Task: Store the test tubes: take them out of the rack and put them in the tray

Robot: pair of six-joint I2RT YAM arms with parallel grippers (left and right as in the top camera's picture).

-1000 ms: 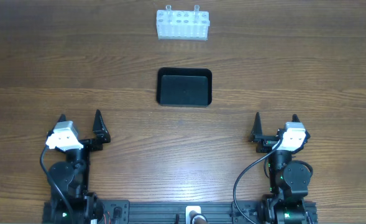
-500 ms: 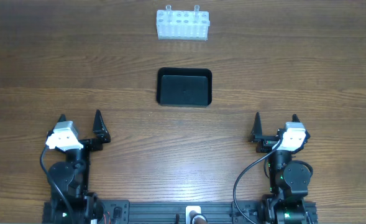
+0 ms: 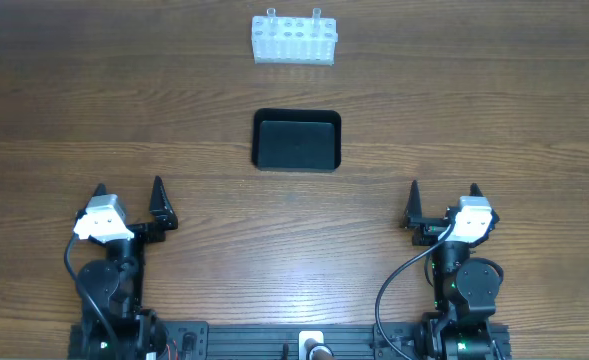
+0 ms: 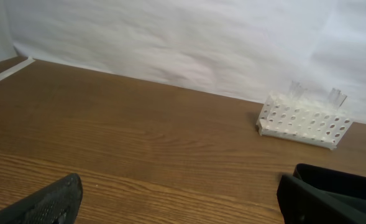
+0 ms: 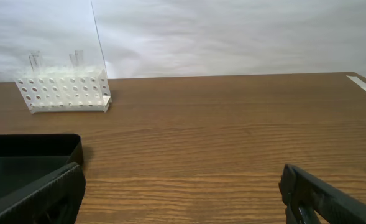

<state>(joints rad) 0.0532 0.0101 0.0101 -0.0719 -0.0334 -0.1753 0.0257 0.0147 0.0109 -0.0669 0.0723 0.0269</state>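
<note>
A white perforated rack (image 3: pixel 294 40) stands at the far middle of the table, with two clear test tubes (image 3: pixel 271 14) (image 3: pixel 317 14) upright at its back corners. The rack (image 4: pixel 304 121) (image 5: pixel 63 89) also appears in both wrist views. A black tray (image 3: pixel 297 140) lies between the rack and the arms, with nothing in it. My left gripper (image 3: pixel 129 193) rests open near the front left, far from both. My right gripper (image 3: pixel 444 196) rests open near the front right, equally far away.
The wooden table (image 3: pixel 474 100) stretches bare to either side of the rack and tray. A white wall (image 5: pixel 232 31) rises behind the rack. Pale tape strips mark the table's side edges (image 4: pixel 9 71) (image 5: pixel 364 86).
</note>
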